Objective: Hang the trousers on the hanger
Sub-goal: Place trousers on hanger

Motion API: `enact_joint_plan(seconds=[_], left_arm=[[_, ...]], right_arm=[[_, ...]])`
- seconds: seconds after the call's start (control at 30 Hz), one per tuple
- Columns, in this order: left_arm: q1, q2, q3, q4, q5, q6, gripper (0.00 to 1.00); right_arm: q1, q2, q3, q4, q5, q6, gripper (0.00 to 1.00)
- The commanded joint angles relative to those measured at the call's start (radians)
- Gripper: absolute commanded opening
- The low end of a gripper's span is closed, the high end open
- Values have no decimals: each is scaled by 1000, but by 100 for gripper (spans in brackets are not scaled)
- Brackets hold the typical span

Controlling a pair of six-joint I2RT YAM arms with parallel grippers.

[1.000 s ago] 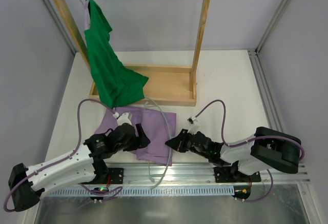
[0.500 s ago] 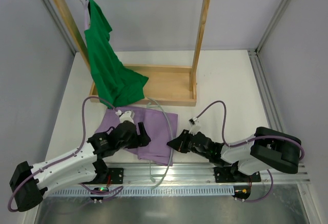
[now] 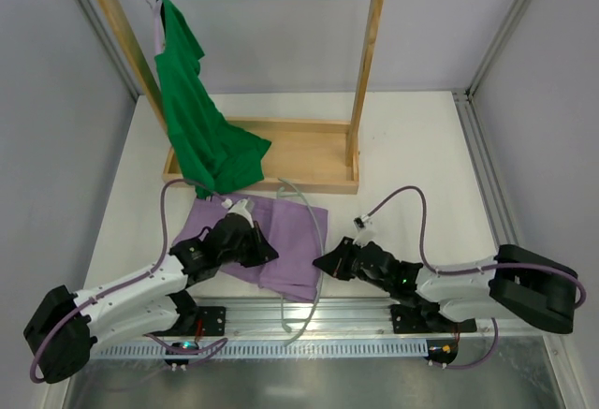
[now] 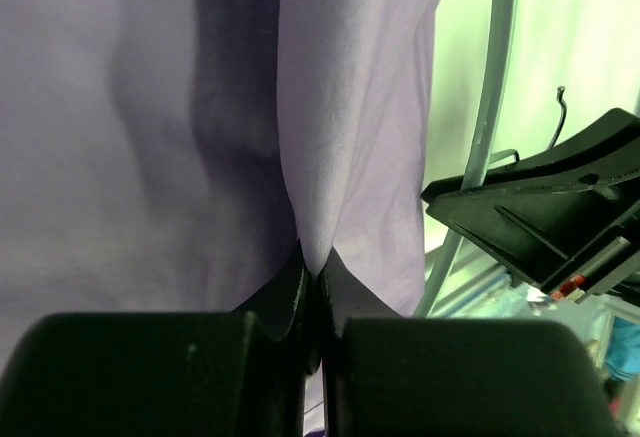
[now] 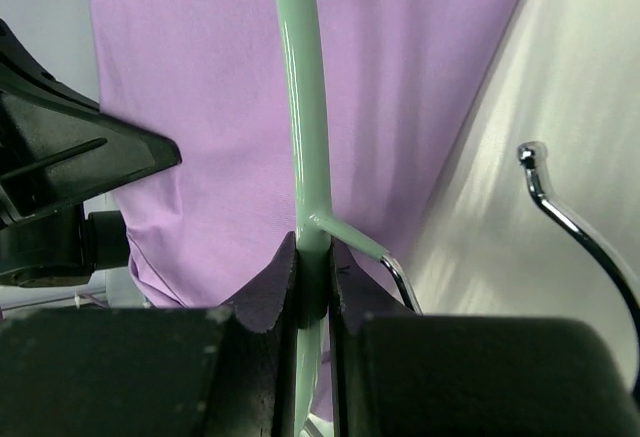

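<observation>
The left gripper (image 4: 312, 273) has its two fingers pressed together with no gap showing, and a raised fold of the trousers (image 4: 150, 117) is pinched between their tips. From that pinch the lilac cloth spreads ahead of the gripper and to its left, lying flat on the table (image 3: 421, 147) with soft creases. A shadowed groove runs away from the fingertips. To the right of this gripper the cloth ends at a straight edge, and just past that edge lies the thin pale green hanger (image 5: 303, 87). One of its arms crosses over the trousers, while the rest curves back toward the near rail. Far ahead of the left gripper, at the back of the table, a green shirt (image 3: 192, 124) hangs from the left end of a wooden rack (image 3: 370, 72), its hem drooping into the rack's base. The right gripper (image 5: 312, 257) faces the left one across the right edge of the trousers, and the two are near each other but apart. Its fingers are nearly closed, clamped on the hanger's bar right at the junction where the neck branches off. The bar runs straight ahead from its fingers over the purple cloth. The wire hook (image 5: 560, 207) lies to the right of this gripper on the bare white table.
</observation>
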Motion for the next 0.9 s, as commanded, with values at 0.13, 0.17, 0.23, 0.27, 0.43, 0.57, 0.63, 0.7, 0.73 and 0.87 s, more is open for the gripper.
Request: enact_joint_plan(seconds=[0.13, 0.17, 0.23, 0.27, 0.43, 0.57, 0.63, 0.7, 0.73, 0.87], left_arm=[[3, -6, 71, 81, 138, -92, 1], [3, -10, 83, 74, 141, -92, 0], [5, -11, 129, 46, 144, -96, 1], [3, -4, 146, 32, 144, -96, 1], [2, 58, 237, -6, 163, -80, 0], [1, 101, 287, -18, 161, -69, 0], [1, 98, 298, -26, 155, -67, 0], [0, 86, 316, -50, 147, -67, 0], [0, 81, 324, -61, 140, -69, 0], [1, 66, 359, -129, 117, -61, 0]], right_arm=[[-8, -357, -60, -344, 134, 3, 4], [-10, -442, -61, -454, 147, 14, 4], [-12, -533, -60, -557, 177, 23, 4], [-12, -613, -66, -641, 187, 35, 4], [-10, -753, -100, -757, 199, 67, 4], [-10, -729, -97, -699, 197, 55, 4], [-10, -658, -80, -677, 196, 40, 4], [-12, -600, -58, -618, 188, 32, 4], [-10, -539, -54, -566, 185, 32, 4], [-10, -419, -35, -473, 184, 43, 4]])
